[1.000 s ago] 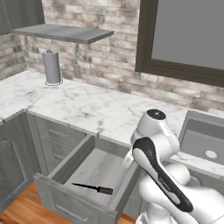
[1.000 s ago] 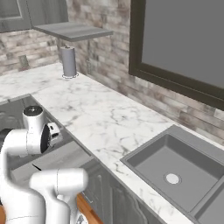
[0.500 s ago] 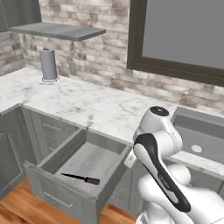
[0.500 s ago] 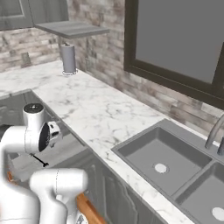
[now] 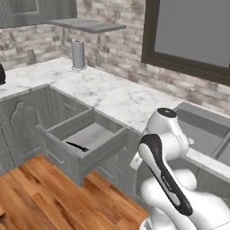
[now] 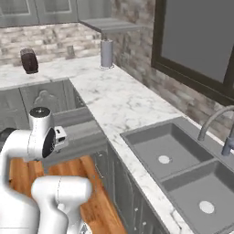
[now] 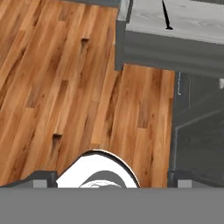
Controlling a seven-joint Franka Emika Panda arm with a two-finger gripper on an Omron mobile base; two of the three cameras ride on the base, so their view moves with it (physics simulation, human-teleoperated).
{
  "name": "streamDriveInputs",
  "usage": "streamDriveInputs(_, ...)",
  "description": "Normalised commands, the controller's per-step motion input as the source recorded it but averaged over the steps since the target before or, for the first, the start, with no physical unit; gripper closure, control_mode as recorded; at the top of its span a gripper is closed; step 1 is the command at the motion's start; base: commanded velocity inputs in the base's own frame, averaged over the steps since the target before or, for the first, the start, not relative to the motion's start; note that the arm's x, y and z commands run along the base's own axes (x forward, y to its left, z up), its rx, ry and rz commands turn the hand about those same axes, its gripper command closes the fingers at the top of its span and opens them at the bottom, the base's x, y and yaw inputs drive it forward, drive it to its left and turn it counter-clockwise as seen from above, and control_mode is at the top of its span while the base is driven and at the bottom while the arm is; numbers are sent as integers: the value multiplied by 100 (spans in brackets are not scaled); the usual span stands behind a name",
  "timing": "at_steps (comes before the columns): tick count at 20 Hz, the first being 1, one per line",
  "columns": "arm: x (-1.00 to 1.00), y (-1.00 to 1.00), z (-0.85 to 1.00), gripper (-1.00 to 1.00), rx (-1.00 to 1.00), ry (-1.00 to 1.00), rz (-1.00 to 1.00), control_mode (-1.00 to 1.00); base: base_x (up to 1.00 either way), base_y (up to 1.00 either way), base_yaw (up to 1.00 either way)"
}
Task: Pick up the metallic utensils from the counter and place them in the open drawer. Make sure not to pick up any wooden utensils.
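One drawer (image 5: 83,148) is standing open at the centre left of the left base view, pulled out from the grey cabinets below the counter (image 5: 112,96). One black knife (image 5: 77,146) is lying flat on its pale floor, near the front wall. In the hand view the same knife (image 7: 166,16) is showing at the top edge, right of centre, inside the drawer (image 7: 175,48), whose plain grey side wall is running across the upper right of that frame. The rest of the drawer floor that is in sight is showing nothing else, and the counter is carrying no utensil that can be made out in either base view.

One paper-towel roll (image 5: 78,55) is standing upright on the counter at the upper left of the left base view, under one shelf (image 5: 85,25). One dark jar (image 6: 29,61) is sitting at the upper left of the right base view. One double sink (image 6: 183,173) and one tap (image 6: 215,125) are taking up the lower right of that view.

The gripper's jaws are standing fully apart, gripping nothing and touching nothing; the hand camera is looking down over one wooden floor (image 7: 65,87) in front of the drawer.
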Motion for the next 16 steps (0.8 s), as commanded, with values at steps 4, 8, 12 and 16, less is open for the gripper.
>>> streamDriveInputs(4, 0, 0, 0, -100, 0, 0, 0, 100, -30, 4, 92)
streamDriveInputs(8, 0, 0, 0, -100, 0, 0, 0, 100, -36, 46, 86)
streamDriveInputs(12, 0, 0, 0, -100, 0, 0, 0, 100, -54, 96, 69)
streamDriveInputs(16, 0, 0, 0, -100, 0, 0, 0, 100, -30, 100, 43)
